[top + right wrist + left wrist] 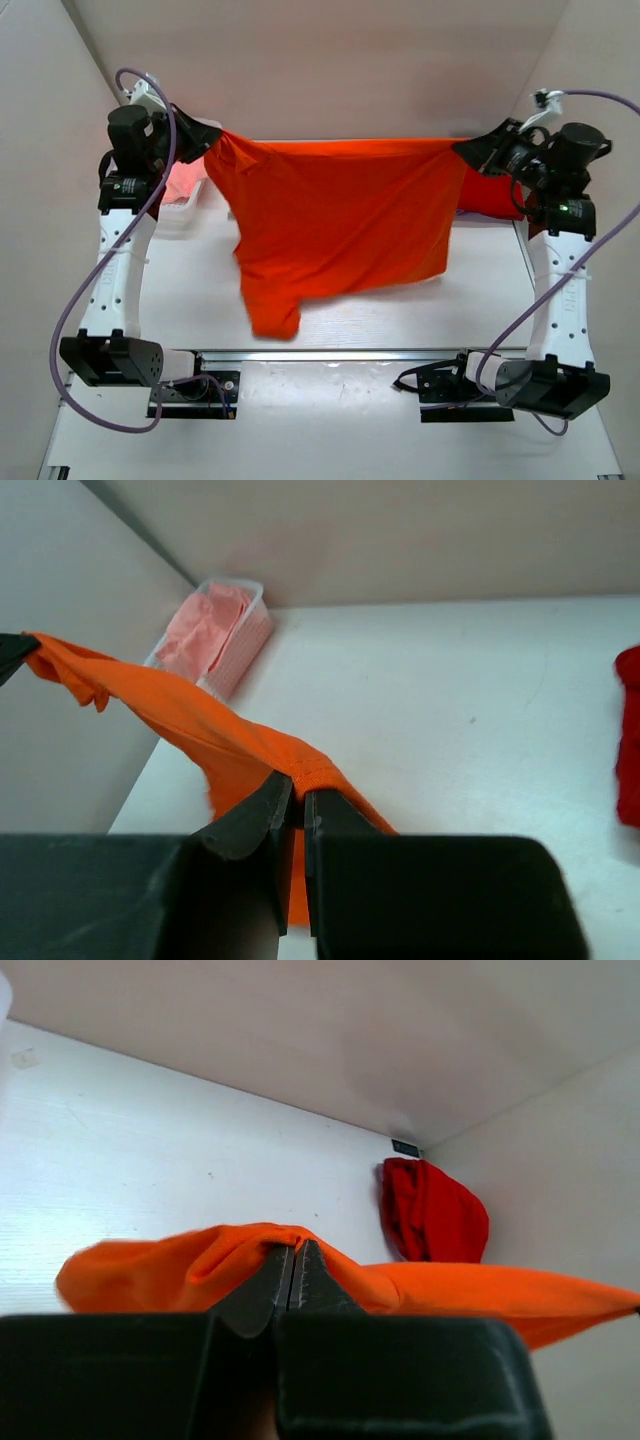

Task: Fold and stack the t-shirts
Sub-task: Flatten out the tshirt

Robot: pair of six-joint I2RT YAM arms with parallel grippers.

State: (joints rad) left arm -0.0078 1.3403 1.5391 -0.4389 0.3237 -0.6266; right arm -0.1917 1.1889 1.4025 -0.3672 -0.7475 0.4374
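Above the tabletop (420, 320), the orange t-shirt (340, 220) hangs stretched between my left fingers (268, 1285) and right fingers (258, 810), both clenched on its upper edge; I would lower both evenly, taut, to lay it flat.

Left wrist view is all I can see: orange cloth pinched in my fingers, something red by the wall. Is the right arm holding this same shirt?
Observer: Yes. The right gripper is shut on the other end of the orange t-shirt.
Operator: Is it lifted and spread?
Observer: From above, its top edge runs taut from the left gripper to the right one, and the rest drapes below with one sleeve lowest.
Operator: Any other shirts around?
Observer: A pink t-shirt lies crumpled in the white basket by the left wall.
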